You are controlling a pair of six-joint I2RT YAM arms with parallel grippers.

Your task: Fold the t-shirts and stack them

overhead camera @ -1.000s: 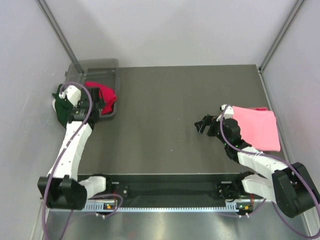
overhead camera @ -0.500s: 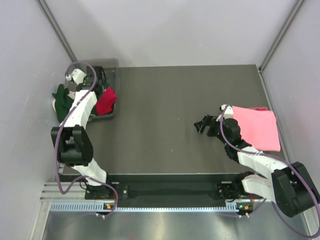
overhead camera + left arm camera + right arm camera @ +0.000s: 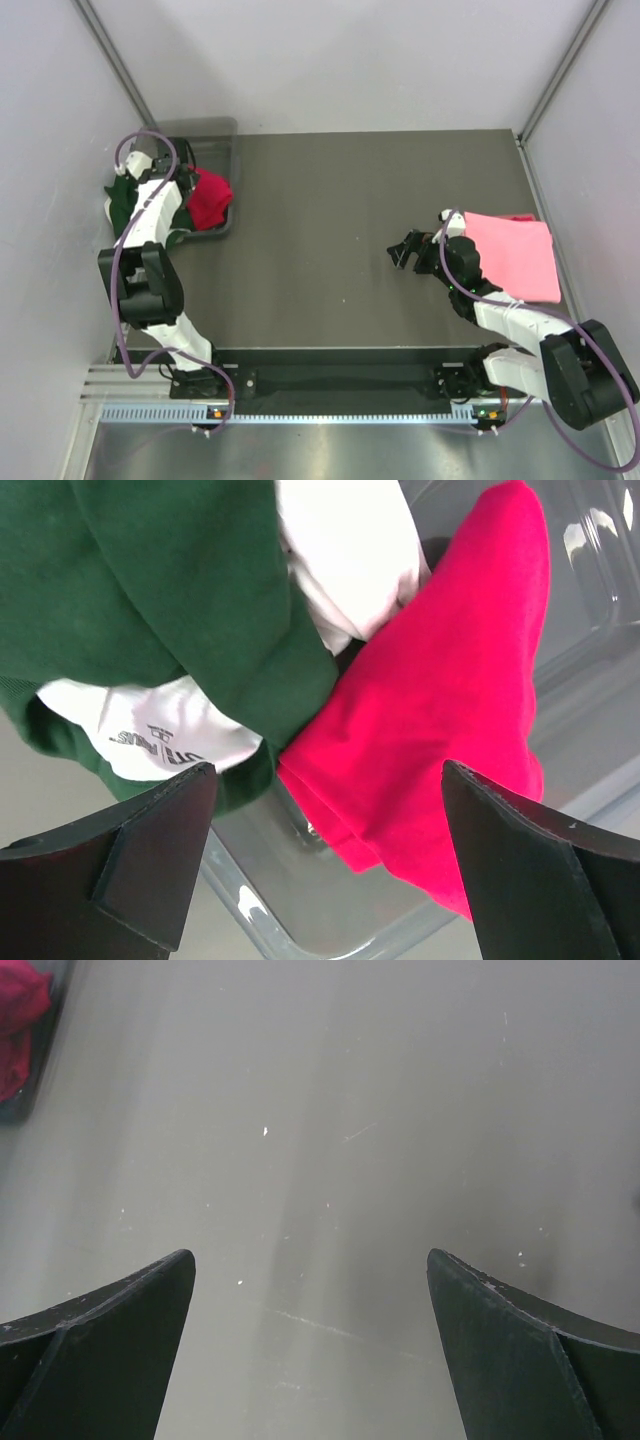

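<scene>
T-shirts point(image 3: 208, 197): red shirt point(image 3: 440, 710) and white-and-green shirt point(image 3: 180, 610) bunched in bin point(image 3: 585, 770); pink shirt point(image 3: 512, 255) folded, far right.
Left claw point(image 3: 327, 780): apart, over the pile.
Right claw point(image 3: 310, 1260): apart, empty.
Risk: pinching both tangled shirts together; bin may lift too.

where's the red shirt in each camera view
Top external: red t-shirt at far left, in the grey bin.
Left wrist: red t-shirt centre-right, beside the green-and-white t-shirt.
Right wrist: red t-shirt in the top-left corner, blurred.
Shared landmark: the grey bin.
</scene>
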